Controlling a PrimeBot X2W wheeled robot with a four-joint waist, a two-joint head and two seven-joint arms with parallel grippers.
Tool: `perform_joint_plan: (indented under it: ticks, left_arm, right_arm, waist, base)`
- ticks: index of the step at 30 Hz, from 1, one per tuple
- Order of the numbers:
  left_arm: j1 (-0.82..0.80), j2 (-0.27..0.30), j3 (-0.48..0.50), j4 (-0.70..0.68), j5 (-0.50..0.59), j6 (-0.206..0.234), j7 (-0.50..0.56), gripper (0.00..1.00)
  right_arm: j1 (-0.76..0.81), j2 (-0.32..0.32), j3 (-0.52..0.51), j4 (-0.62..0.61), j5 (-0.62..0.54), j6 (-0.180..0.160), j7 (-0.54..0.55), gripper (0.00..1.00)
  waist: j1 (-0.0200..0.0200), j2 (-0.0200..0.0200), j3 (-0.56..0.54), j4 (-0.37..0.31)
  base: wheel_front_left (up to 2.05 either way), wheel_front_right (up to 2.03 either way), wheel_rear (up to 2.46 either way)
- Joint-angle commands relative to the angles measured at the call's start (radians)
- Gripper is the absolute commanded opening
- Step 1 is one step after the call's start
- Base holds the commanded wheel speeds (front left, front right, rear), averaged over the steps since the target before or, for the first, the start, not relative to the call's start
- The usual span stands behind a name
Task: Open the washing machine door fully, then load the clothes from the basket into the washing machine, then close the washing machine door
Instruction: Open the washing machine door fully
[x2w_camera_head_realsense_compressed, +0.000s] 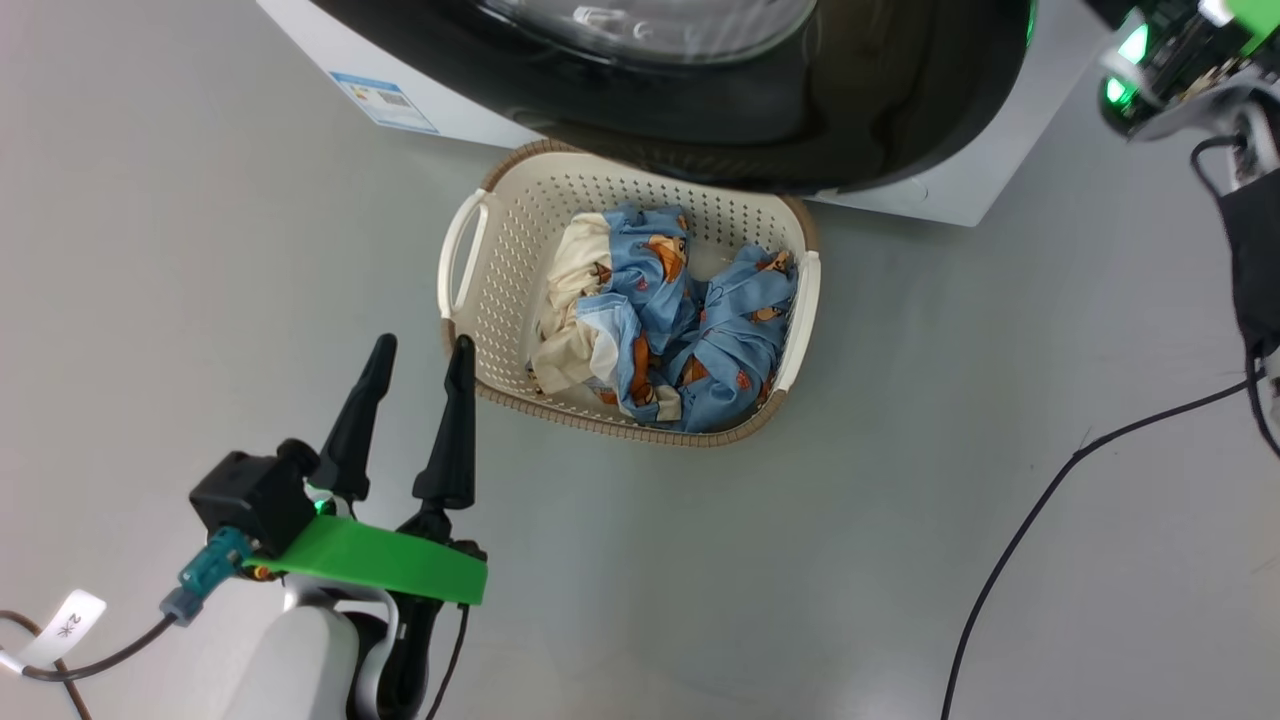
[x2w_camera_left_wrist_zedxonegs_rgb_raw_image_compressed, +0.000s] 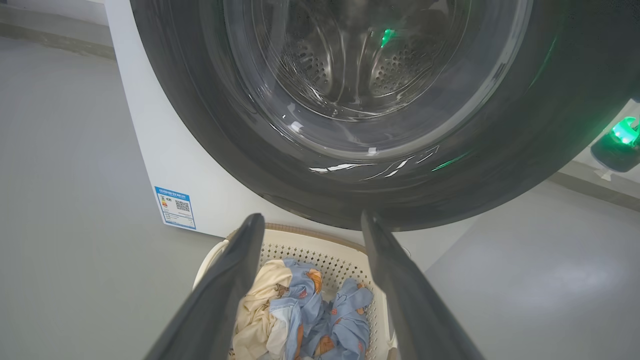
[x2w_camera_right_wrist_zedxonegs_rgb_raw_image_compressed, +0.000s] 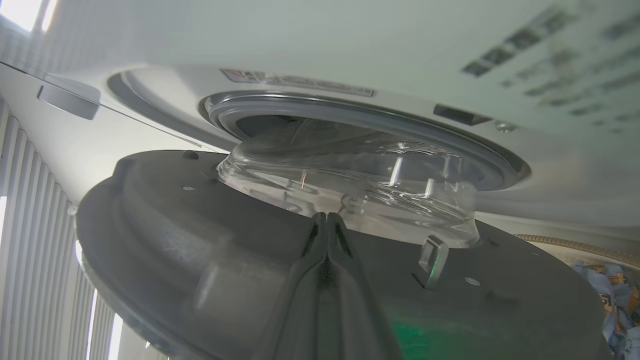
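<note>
The washing machine door (x2w_camera_head_realsense_compressed: 850, 120), with its glossy black rim and glass bowl, stands partly open over the far edge of the basket (x2w_camera_head_realsense_compressed: 470, 300). The cream basket sits on the floor and holds the light-blue and cream clothes (x2w_camera_head_realsense_compressed: 660, 320). My left gripper (x2w_camera_head_realsense_compressed: 421, 350) is open and holds nothing, just left of the basket's near corner. In the left wrist view it (x2w_camera_left_wrist_zedxonegs_rgb_raw_image_compressed: 311, 220) points at the door (x2w_camera_left_wrist_zedxonegs_rgb_raw_image_compressed: 500, 165), above the clothes (x2w_camera_left_wrist_zedxonegs_rgb_raw_image_compressed: 305, 320). My right gripper (x2w_camera_right_wrist_zedxonegs_rgb_raw_image_compressed: 327, 217) is shut and holds nothing, its tips against the door's grey inner face (x2w_camera_right_wrist_zedxonegs_rgb_raw_image_compressed: 200, 240) by the glass bowl (x2w_camera_right_wrist_zedxonegs_rgb_raw_image_compressed: 350, 185).
The white washing machine (x2w_camera_head_realsense_compressed: 470, 115) carries a blue label (x2w_camera_head_realsense_compressed: 385, 100) low on its front. Its grey gasket (x2w_camera_right_wrist_zedxonegs_rgb_raw_image_compressed: 500, 160) rings the opening behind the bowl. A black cable (x2w_camera_head_realsense_compressed: 1030, 520) runs across the grey floor at the right. My right arm's wrist (x2w_camera_head_realsense_compressed: 1170, 70) glows green.
</note>
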Motion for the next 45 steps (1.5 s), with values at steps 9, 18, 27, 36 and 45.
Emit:
perform_joint_plan:
  ticks: [9, 18, 27, 36, 45]
  left_arm:
    - [0.016, 0.020, 0.043, -0.023, 0.011, -0.003, -0.006, 1.00]
    - [0.040, 0.020, 0.054, -0.016, 0.030, -0.003, -0.006, 1.00]
    - [0.065, 0.020, 0.061, -0.008, 0.045, -0.003, -0.006, 1.00]
    - [0.096, 0.020, 0.072, -0.005, 0.053, -0.003, -0.006, 1.00]
    - [0.117, 0.020, 0.077, -0.005, 0.054, -0.003, -0.006, 1.00]
  right_arm:
    - [0.092, 0.043, 0.028, -0.067, -0.022, 0.001, 0.027, 0.00]
    - [0.179, 0.072, 0.050, -0.112, -0.028, 0.001, 0.056, 0.00]
    - [0.261, 0.107, 0.077, -0.140, -0.034, 0.001, 0.089, 0.00]
    - [0.339, 0.137, 0.109, -0.170, -0.046, 0.001, 0.122, 0.00]
    - [0.393, 0.163, 0.123, -0.194, -0.047, 0.001, 0.141, 0.00]
  waist:
    - [0.0000, 0.0000, -0.025, -0.011]
    - [0.0000, 0.0000, -0.067, -0.029]
    - [0.0000, 0.0000, -0.118, -0.034]
    - [0.0000, 0.0000, -0.164, -0.029]
    - [0.0000, 0.0000, -0.199, -0.015]
  base:
    - [0.00, 0.00, 0.00]
    - [0.00, 0.00, 0.00]
    - [0.00, 0.00, 0.00]
    - [0.00, 0.00, 0.00]
    - [0.00, 0.00, 0.00]
